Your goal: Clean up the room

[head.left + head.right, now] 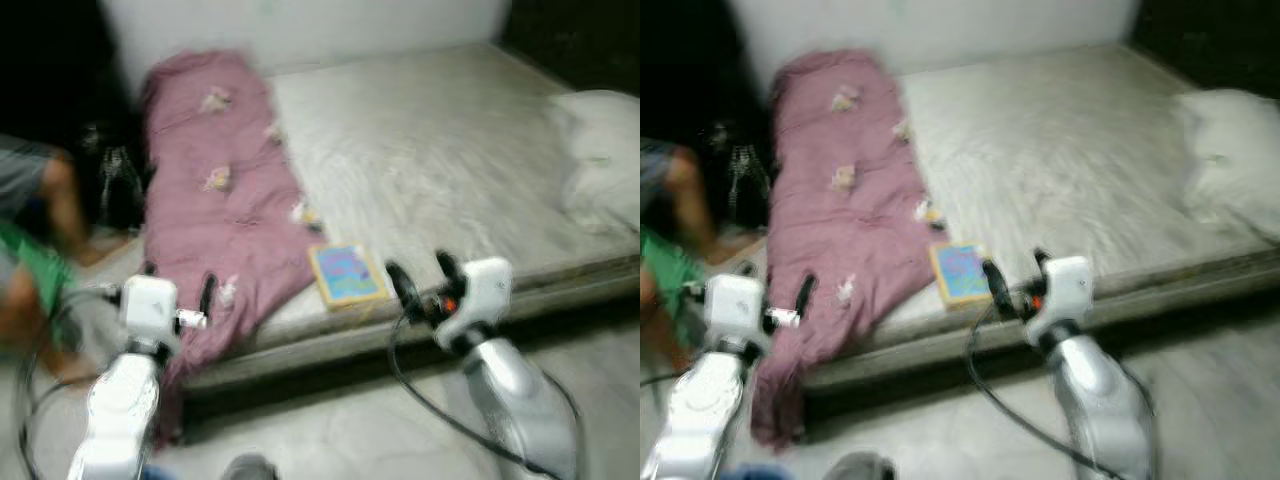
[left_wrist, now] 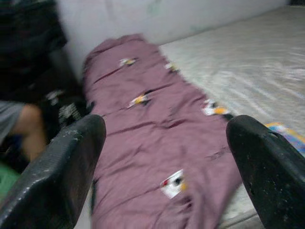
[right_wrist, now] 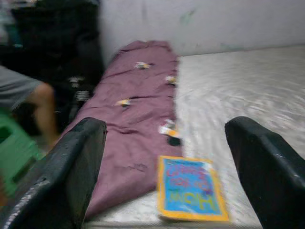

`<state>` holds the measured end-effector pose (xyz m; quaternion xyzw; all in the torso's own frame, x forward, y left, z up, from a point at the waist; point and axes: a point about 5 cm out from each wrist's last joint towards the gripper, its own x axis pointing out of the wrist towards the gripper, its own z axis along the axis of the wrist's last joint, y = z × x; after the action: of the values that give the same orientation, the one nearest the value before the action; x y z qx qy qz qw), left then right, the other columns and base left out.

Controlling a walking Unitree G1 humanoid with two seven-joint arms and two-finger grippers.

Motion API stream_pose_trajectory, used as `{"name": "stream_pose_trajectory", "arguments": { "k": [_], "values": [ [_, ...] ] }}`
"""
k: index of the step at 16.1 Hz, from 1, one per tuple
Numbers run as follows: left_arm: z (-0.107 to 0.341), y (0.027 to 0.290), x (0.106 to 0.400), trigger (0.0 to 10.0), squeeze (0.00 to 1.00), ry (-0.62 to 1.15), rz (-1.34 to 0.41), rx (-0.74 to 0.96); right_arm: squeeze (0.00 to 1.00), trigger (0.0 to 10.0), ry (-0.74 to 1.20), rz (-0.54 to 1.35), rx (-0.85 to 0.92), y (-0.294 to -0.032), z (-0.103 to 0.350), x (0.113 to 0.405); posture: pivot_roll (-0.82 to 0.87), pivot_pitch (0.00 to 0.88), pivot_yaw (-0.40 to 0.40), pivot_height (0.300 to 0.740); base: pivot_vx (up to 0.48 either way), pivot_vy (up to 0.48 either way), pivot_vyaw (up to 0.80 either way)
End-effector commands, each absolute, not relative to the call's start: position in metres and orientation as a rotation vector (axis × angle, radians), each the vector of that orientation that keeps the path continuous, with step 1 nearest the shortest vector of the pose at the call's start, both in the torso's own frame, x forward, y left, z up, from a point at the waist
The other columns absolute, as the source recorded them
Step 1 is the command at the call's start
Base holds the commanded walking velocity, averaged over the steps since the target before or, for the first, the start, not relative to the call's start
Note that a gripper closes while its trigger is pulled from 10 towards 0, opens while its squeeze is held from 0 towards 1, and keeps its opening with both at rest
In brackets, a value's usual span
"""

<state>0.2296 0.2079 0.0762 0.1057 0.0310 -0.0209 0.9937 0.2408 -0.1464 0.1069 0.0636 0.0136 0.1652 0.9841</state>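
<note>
Facing the bed (image 1: 470,180), you have both grippers raised just short of its near edge. The left gripper (image 1: 178,295) hangs over the lower end of the quilt (image 1: 215,210), fingers (image 2: 57,167) spread wide and holding nothing. The right gripper (image 1: 425,280) sits near the mattress edge, just right of the book (image 1: 346,274), fingers (image 3: 71,167) likewise spread wide and empty.

Locate the book flat on the mattress near the front edge, its yellow border and blue cover facing up. Its left side lies just beside the quilt; whether the two touch cannot be told through the blur.

Note the quilt: purple, with small printed patches, running along the left side of the bed from the wall (image 1: 300,25) to the front edge, where its end drapes over toward the floor (image 1: 330,430).

Note the pillow (image 1: 600,160) on the right side of the bed, well apart from both grippers.

Observe a person (image 1: 35,250) at the left of the bed, beside the quilt and near the left arm; a bare leg and a green plastic stool are visible. Dark items (image 1: 115,175) stand against the wall behind that person.

Expect blur in all views.
</note>
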Motion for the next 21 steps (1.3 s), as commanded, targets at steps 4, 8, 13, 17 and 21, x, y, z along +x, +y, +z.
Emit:
{"name": "stream_pose_trajectory", "arguments": {
  "k": [4, 8, 13, 17, 21],
  "values": [
    [0.0793, 0.2027, 0.2303, 10.0, 0.0, 0.039, -0.092, 0.181, 0.0, 10.0, 0.019, 0.301, 0.114, -0.1508, 0.1072, 0.2409, -0.06, 0.02, 0.012, 0.74, 0.171, 0.0, 0.0],
    [0.0794, 0.2028, 0.2301, 10.0, 0.0, 0.039, -0.095, 0.18, 0.0, 10.0, 0.015, 0.298, 0.111, -0.1511, 0.1075, 0.241, -0.06, 0.022, 0.013, 0.74, 0.4, 0.0, 0.0],
    [0.0789, 0.2022, 0.2296, 10.0, 0.0, 0.04, -0.105, 0.177, 0.0, 10.0, 0.017, 0.299, 0.11, -0.1509, 0.1071, 0.2402, -0.06, 0.024, 0.013, 0.74, 0.405, 0.0, 0.0],
    [0.0766, 0.2021, 0.2306, 10.0, 0.0, 0.057, -0.097, 0.175, 0.0, 10.0, 0.012, 0.306, 0.101, -0.1504, 0.1072, 0.2404, -0.06, 0.025, 0.014, 0.74, 0.368, 0.0, 0.11],
    [0.0755, 0.2048, 0.2344, 10.0, 0.0, 0.058, -0.055, 0.196, 0.0, 10.0, 0.006, 0.297, 0.101, -0.1508, 0.1069, 0.2415, -0.06, 0.014, 0.025, 0.74, 0.071, 0.0, 0.71]
  ]
}}
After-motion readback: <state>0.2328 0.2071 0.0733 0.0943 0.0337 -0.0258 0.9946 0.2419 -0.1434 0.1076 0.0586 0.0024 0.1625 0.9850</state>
